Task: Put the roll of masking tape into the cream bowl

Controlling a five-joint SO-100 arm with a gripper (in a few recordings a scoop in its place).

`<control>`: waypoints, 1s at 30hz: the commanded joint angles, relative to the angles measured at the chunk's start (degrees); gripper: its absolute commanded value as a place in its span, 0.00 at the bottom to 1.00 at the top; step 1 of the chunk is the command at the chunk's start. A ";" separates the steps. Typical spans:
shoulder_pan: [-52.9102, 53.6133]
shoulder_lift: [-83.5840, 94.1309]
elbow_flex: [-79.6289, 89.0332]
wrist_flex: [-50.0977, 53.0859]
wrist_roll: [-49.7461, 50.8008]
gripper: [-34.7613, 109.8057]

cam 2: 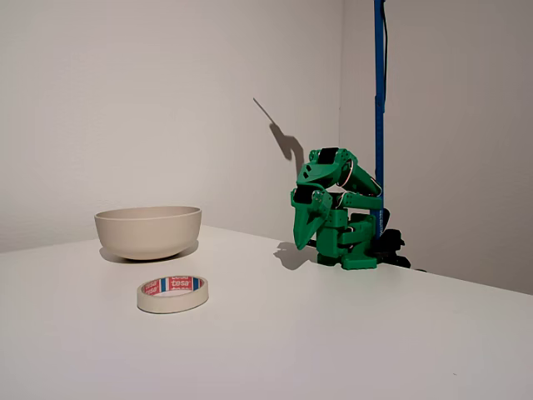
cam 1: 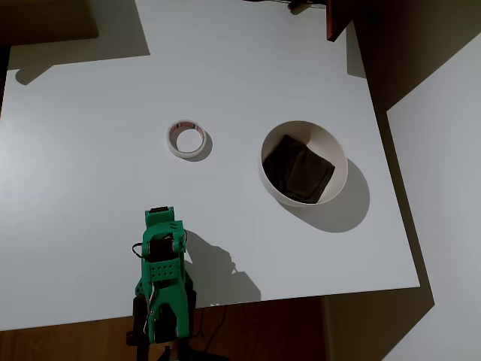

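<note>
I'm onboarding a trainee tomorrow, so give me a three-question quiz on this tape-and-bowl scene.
1. True or false: the roll of masking tape already lies inside the cream bowl.
2. The dark cloth sits: A) in the bowl, B) under the tape, C) on the arm.
3. Fill in: the green gripper is folded near its base and touches ____ of the two items.

Key: 1 false; 2 A; 3 neither.

White table [cam 1: 90,188] on wood floor [cam 1: 60,342]; blue vertical pole [cam 2: 379,100] at table's far edge, w/ plain pale walls [cam 2: 125,100] behind.
</note>
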 commanded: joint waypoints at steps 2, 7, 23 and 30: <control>0.53 0.44 -0.70 0.18 -0.53 0.18; 0.53 0.44 -0.70 0.18 -0.53 0.18; -0.88 0.44 -0.70 -0.26 -0.18 0.18; -0.97 0.44 -0.70 0.53 0.44 0.18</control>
